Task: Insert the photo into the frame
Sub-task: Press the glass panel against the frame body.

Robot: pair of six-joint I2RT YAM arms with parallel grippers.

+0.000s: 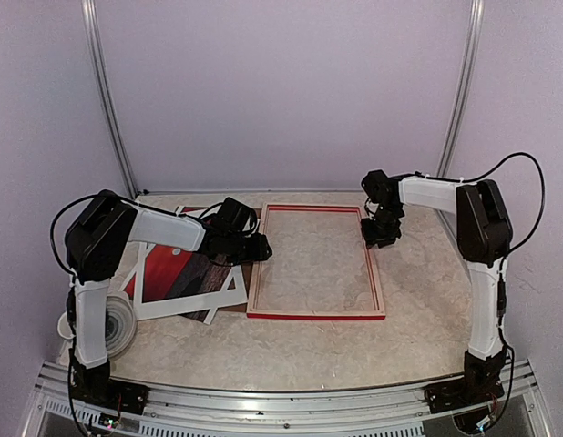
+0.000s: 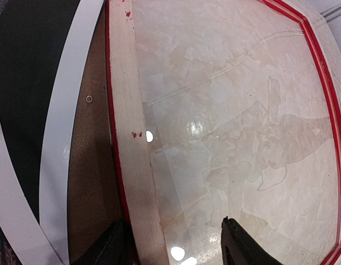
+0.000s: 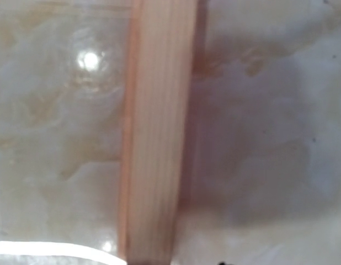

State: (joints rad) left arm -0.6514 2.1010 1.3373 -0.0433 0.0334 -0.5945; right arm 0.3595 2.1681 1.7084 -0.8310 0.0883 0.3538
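Open left end effector [image 2: 171,223] straddles the left rail of the thin rectangular red-edged pale-wood frame [image 1: 315,315], gripping nothing. Right end effector [image 1: 376,238] sits over the right rail, opening cannot be told. White-bordered red sunset photo [image 1: 163,273] lies just outboard of the left end effector. Judgement: centre the rail between the fingers before closing.

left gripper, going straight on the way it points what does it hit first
Most likely the frame, its pale wooden left rail: the left gripper points at it, jaws open either side. The gap is unclear.
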